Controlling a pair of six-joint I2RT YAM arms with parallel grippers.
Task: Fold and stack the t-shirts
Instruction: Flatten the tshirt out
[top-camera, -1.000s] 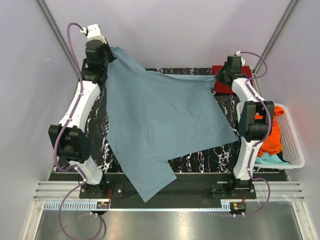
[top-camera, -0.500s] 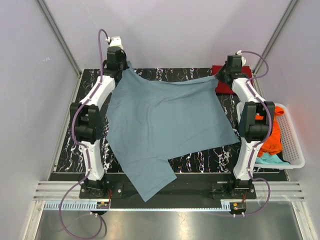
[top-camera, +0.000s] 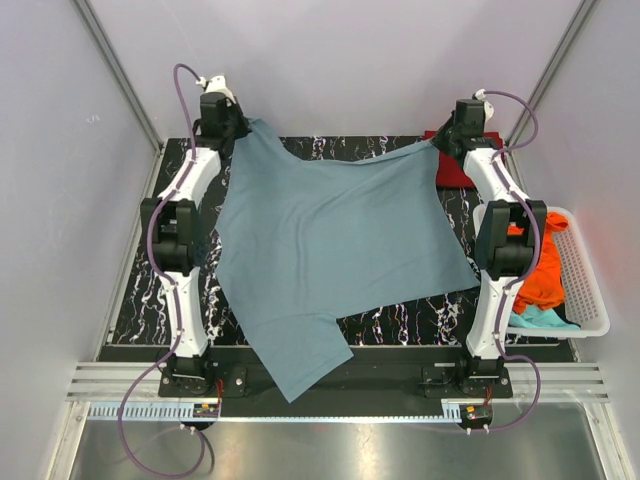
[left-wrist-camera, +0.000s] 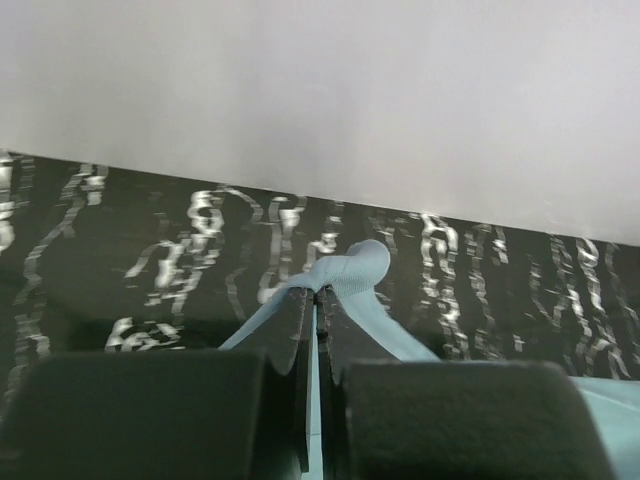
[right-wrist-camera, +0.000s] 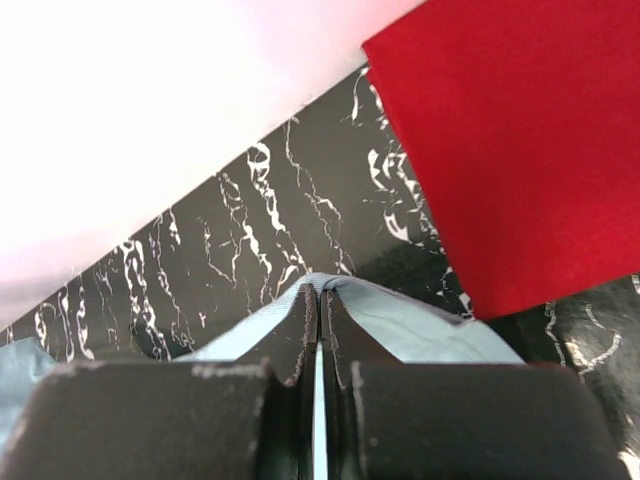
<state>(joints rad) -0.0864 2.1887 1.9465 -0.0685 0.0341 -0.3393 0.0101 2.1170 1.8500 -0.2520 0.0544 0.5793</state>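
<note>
Left gripper (left-wrist-camera: 316, 292) is pinching a corner of the dusty grey-blue cloth t-shirt (top-camera: 330, 240). Right gripper (right-wrist-camera: 318, 290) is clamping another corner.

black tabletop (top-camera: 135, 300) with white marble-ish veins, plain pale lilac walls (top-camera: 340, 60) far, left and right, slanted metal posts (top-camera: 115, 70) at both far corners, ribbed aluminium rail (top-camera: 340, 405) along the near edge, shiny steel sheet (top-camera: 340, 448) nearest, soft even light

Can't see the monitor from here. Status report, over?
Both shut: left pincer, right pincer, on far corners of grey-blue shirt. Shirt spread over table, sleeve past near edge. Close beside right pincer: red shirt.
</note>
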